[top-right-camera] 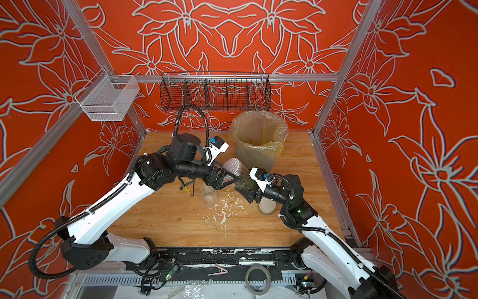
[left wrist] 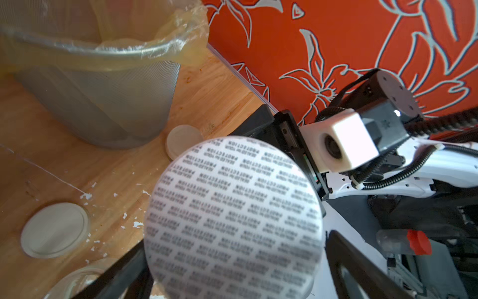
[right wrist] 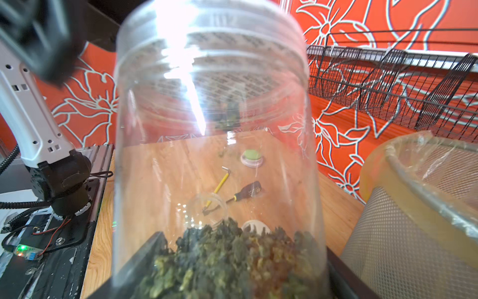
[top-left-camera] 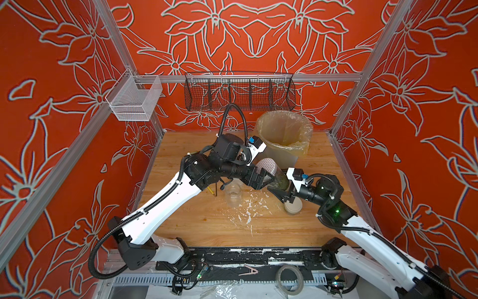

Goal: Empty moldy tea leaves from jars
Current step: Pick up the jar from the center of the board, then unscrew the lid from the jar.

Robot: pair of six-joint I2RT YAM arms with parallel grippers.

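A tall clear jar [top-left-camera: 279, 178] [top-right-camera: 241, 178] hangs tilted above the table, with my right gripper [top-left-camera: 282, 188] [top-right-camera: 246, 190] shut on its lower end. Dark olive moldy tea leaves [right wrist: 227, 259] fill the bottom of the jar [right wrist: 214, 129], between the right gripper's [right wrist: 222, 279] fingers. The jar's top carries a white lid with grey print [left wrist: 232, 214] [top-left-camera: 266, 167]. My left gripper [top-left-camera: 266, 176] [top-right-camera: 229, 176] [left wrist: 234, 269] is open, with a finger on each side of that lid. An empty open jar [top-left-camera: 233, 195] [top-right-camera: 207, 195] stands on the table below.
The grey mesh bin [top-left-camera: 284, 152] [top-right-camera: 258, 155] [left wrist: 103, 103] [right wrist: 413, 220] with a yellowish liner stands just behind the arms. A short jar with a cream lid [top-left-camera: 293, 207] sits under the right wrist. A loose cream lid [left wrist: 55, 229], a screwdriver [right wrist: 248, 191] and white paint flecks [top-left-camera: 248, 207] lie on the table.
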